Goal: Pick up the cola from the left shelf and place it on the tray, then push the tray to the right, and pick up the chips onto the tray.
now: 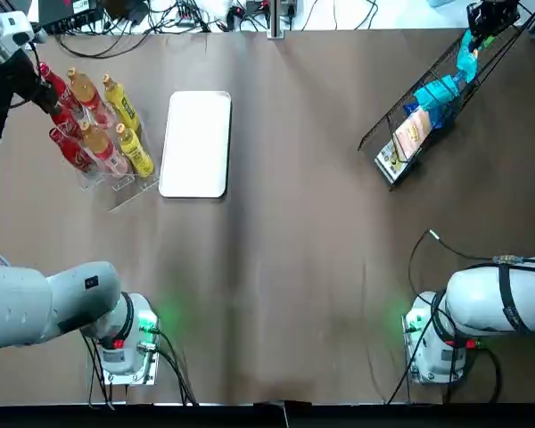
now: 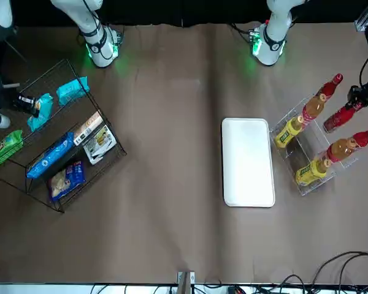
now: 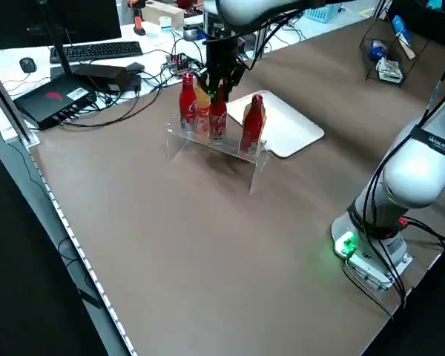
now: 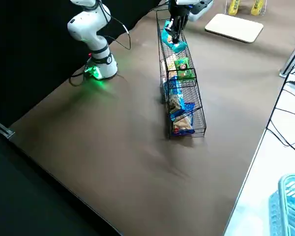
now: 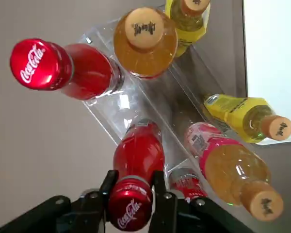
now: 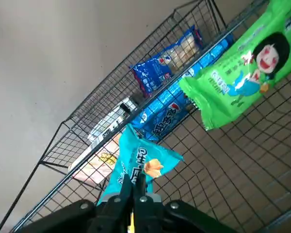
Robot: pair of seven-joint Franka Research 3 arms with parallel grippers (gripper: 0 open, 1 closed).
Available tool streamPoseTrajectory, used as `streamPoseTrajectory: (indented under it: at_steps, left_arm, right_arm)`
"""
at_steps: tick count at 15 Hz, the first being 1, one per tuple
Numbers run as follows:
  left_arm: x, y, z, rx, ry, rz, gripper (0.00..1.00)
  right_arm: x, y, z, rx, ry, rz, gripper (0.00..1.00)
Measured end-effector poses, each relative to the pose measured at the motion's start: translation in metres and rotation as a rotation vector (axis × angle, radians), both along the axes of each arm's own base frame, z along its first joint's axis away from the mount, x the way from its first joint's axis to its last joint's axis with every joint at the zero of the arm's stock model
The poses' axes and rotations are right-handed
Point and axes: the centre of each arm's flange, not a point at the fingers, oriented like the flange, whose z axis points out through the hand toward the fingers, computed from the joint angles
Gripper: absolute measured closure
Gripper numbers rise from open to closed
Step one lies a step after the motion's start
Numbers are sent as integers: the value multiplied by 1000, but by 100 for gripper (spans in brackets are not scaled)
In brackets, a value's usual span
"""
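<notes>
At ten o'clock I have the left gripper (image 5: 132,188) clamped on the neck of a cola bottle (image 5: 138,153) in the shelf (image 5: 117,104), tray (image 1: 196,143) just beside, while at two o'clock the right gripper (image 6: 136,187) pinches teal chips (image 6: 136,160).

Left arm stretched to far left, left gripper (image 5: 132,183) clamped around cola bottle (image 5: 138,154) at the cap. Right arm stretched far right, right gripper (image 6: 137,187) pinching teal chips bag (image 6: 135,162).

Bench (image 1: 276,250) plain brown; tray (image 1: 196,143) plain white. Cola bottle (image 5: 136,160) red, white script lettering on its cap; neighbouring yellow bottle (image 5: 237,119) and amber bottle (image 5: 144,43) carry tan caps. Chips bag (image 6: 136,162) teal with an orange picture, beside a bright green bag (image 6: 242,68) and a blue bag (image 6: 162,73).
</notes>
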Motion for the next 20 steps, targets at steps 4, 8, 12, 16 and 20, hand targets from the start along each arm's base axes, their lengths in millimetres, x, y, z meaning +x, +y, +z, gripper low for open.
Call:
streamPoseTrajectory:
  at_steps: [4,8,12,16,20]
  left_arm:
    - [6,-11,51,-6,26,-4,65]
    - [25,-79,123,8,0,27,65]
    - [34,-132,125,8,16,78,65]
    - [49,-212,113,21,42,177,65]
    - [67,-302,75,40,103,226,65]
  right_arm:
    - [-2,6,21,2,-1,39,96]
    - [-4,29,50,5,-26,81,96]
    - [-6,71,50,11,-25,154,96]
    - [-9,102,51,86,-26,156,96]
    - [-4,133,46,99,-53,164,97]
